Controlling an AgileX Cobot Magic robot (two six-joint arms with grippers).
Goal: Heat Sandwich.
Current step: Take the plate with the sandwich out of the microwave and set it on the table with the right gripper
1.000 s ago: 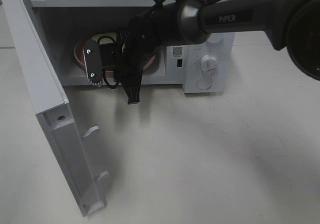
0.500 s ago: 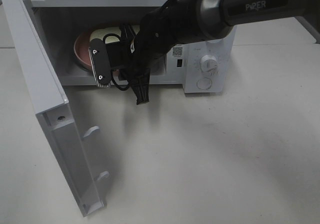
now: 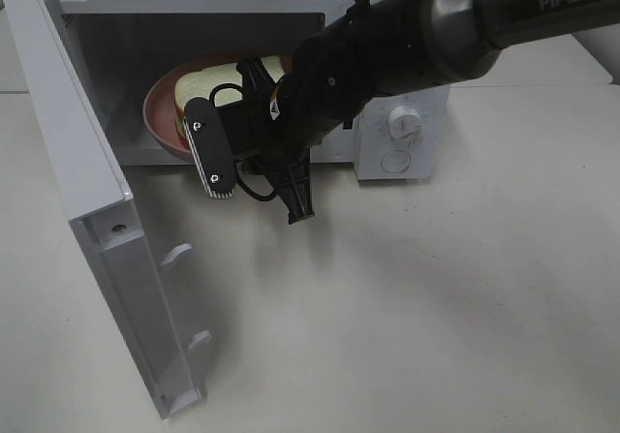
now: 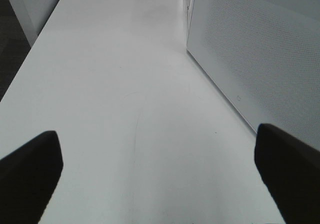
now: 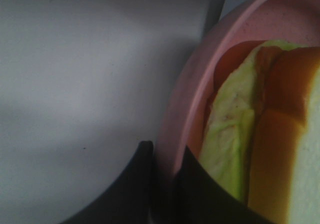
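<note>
The sandwich (image 3: 208, 82) lies on a round pink plate (image 3: 158, 113) inside the open microwave (image 3: 402, 94). My right arm reaches across into the cavity, and my right gripper (image 3: 254, 77) is mostly hidden behind its own wrist. Close up, the right gripper (image 5: 167, 184) is shut on the pink plate's rim (image 5: 195, 83), one dark finger on each side. The sandwich (image 5: 265, 134) shows orange crust and pale green filling. My left gripper (image 4: 160, 174) hangs open over bare table, far from the plate.
The microwave door (image 3: 77, 191) stands swung open at the left, reaching toward the front of the table. The control dial (image 3: 405, 123) is on the microwave's right. A white perforated panel (image 4: 260, 58) runs beside the left gripper.
My right arm's wrist has shifted right and toward the front, uncovering more of the sandwich. The plate is still in the microwave. The left gripper stays open.
</note>
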